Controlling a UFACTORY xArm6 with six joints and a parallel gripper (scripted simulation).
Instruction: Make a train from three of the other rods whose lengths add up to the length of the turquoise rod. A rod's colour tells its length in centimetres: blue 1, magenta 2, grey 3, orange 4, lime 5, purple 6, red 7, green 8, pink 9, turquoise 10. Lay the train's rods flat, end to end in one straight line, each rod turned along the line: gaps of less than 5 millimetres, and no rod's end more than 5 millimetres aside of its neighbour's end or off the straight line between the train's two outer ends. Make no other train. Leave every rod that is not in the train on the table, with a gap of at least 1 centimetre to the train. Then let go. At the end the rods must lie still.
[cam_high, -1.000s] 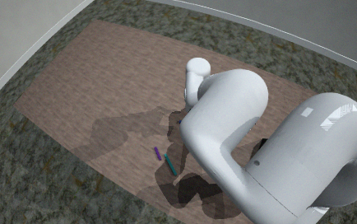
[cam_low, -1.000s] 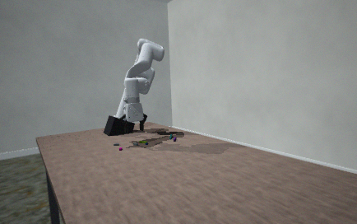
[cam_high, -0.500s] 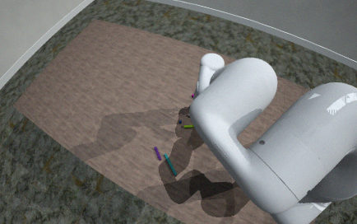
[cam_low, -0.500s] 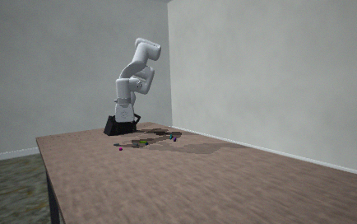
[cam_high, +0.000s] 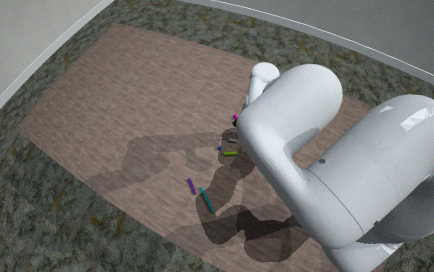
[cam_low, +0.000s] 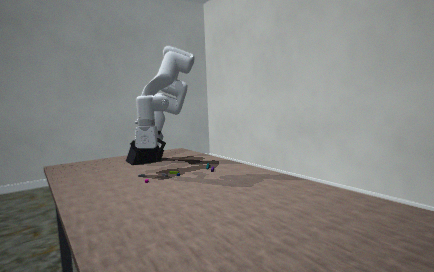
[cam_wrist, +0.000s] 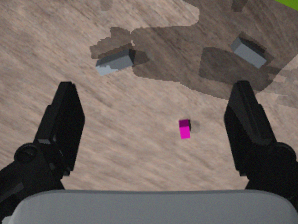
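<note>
Wrist view puts the magenta rod (cam_wrist: 185, 128) right of centre between your gripper's (cam_wrist: 154, 132) wide-apart, empty fingers; centre over it, then descend straight.

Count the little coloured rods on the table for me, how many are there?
7 that I can see: magenta, two grey, blue, lime, purple, turquoise. They lie near the arm, which may hide more.
</note>
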